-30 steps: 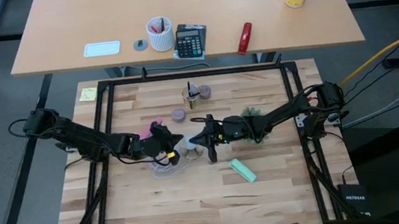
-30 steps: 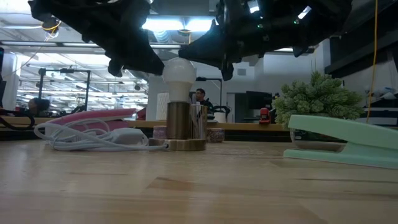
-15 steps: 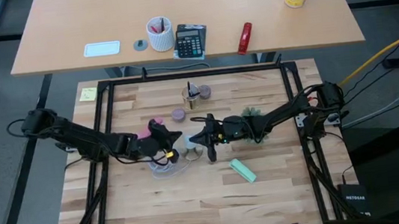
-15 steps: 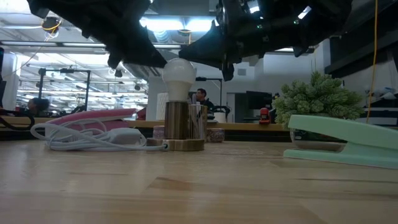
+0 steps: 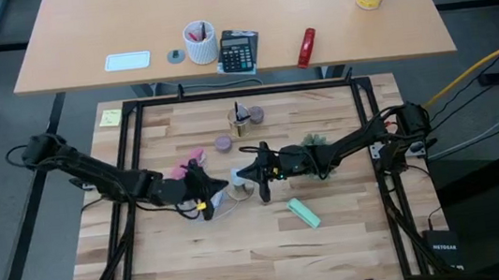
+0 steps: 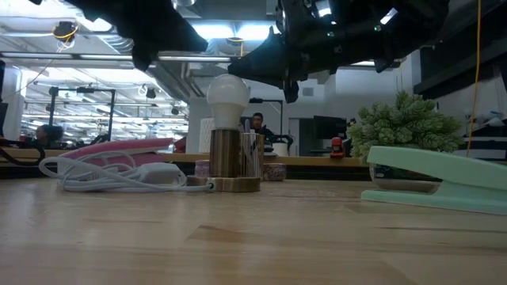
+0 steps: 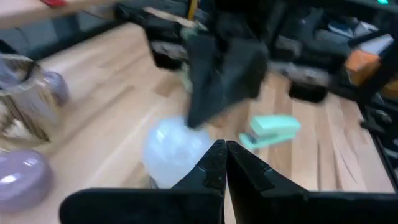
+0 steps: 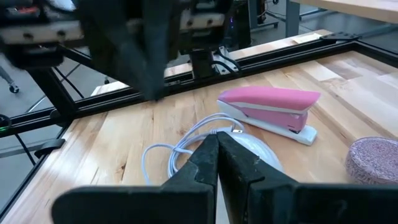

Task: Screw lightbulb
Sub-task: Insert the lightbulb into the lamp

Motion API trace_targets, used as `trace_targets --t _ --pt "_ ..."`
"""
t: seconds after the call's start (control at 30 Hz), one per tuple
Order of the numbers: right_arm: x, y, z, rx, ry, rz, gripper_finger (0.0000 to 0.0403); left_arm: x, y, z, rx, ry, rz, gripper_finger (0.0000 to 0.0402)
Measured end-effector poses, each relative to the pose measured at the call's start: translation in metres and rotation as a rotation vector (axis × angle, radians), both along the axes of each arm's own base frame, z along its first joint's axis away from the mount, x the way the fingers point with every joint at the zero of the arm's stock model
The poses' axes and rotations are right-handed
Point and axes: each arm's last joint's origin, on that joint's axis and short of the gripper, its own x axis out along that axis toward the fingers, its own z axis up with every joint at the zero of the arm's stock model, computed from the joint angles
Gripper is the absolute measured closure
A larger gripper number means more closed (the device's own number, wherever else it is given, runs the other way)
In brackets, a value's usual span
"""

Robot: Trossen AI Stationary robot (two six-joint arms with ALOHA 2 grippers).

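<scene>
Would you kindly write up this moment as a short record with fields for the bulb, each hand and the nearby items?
lightbulb: upright in the wood-and-metal socket, white dome on top
left hand: shut, empty, beside the bulb, not touching it
right hand: shut, empty, hovering just above and beside the bulb
cable: white, coiled by the socket base
staplers: pink stapler beyond the cable; mint-green stapler apart on the table
plant: behind the mint-green stapler

High view straight down; low view level across table; wrist views close; all share lightbulb.
</scene>
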Motion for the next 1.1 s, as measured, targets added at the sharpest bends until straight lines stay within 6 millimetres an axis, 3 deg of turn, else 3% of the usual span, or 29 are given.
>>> trace_targets --t 0.33,0.67,1.1 --pt "0.0 0.0 0.0 -0.001 -0.003 -0.001 0.0389 0.01 -0.012 -0.022 -0.016 0.054 -0.017 0.0398" --pt "0.0 0.0 0.0 -0.001 -0.003 -0.002 0.0389 0.022 -0.006 -0.036 -0.003 0.081 0.025 0.04" --pt "0.0 0.0 0.0 0.009 0.013 0.019 0.0389 0.021 -0.004 -0.037 0.02 0.064 0.131 0.0401"
